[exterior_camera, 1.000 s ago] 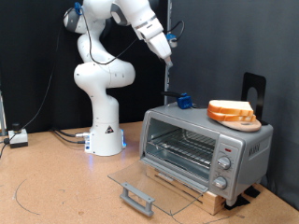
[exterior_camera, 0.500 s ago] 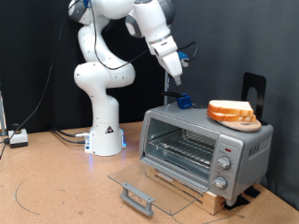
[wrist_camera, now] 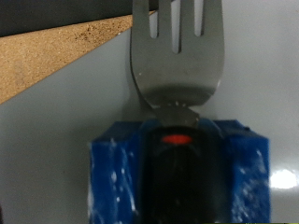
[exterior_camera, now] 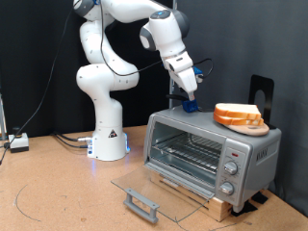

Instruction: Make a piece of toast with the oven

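Lowered since earlier, gripper (exterior_camera: 190, 97), state unclear, hangs above one oven (exterior_camera: 212, 149); two stacked toast slices (exterior_camera: 238, 116) on top.

White rounded arm (exterior_camera: 111, 58) — black cable, blue accents.

You have one oven (exterior_camera: 212, 151) with two knobs (exterior_camera: 229, 175). You see two bread slices (exterior_camera: 239, 115) stacked on top. One fork (wrist_camera: 177, 51) shows.

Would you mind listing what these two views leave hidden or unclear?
- Gripper, exterior view: fingertips too small; open or shut unclear.
- Blue block, wrist view: bottom edge cuts it off; blurred.
- Fork: top edge crops the tines.
- Bread slices atop oven: lower one partly hidden, overlapping.
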